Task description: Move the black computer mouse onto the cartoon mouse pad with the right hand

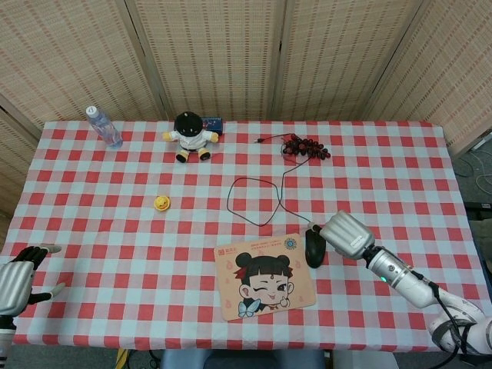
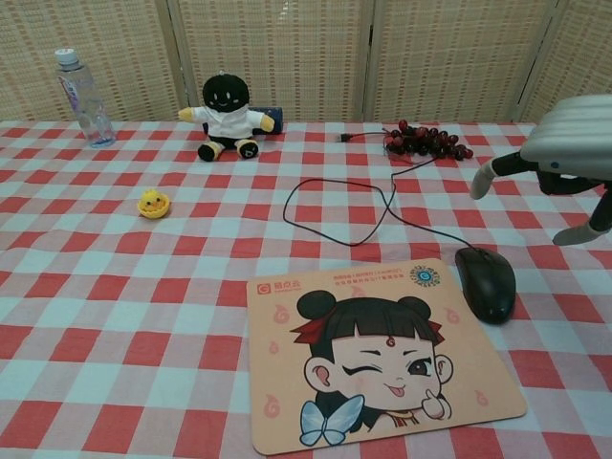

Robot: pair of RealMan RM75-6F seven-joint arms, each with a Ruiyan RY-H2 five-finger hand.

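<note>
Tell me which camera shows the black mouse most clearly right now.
The chest view: the black mouse appears large and unobstructed, just right of the cartoon mouse pad, with the right hand raised above it. In the head view the mouse is small, and the right hand crowds its right edge.

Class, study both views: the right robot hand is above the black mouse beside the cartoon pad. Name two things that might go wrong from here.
1. The right robot hand hangs above and to the right of the black mouse, so it might close off-centre and push the mouse away.
2. The mouse cable loops back toward the grape bunch; moving the mouse onto the cartoon mouse pad could tug the cable or snag the grapes.
</note>
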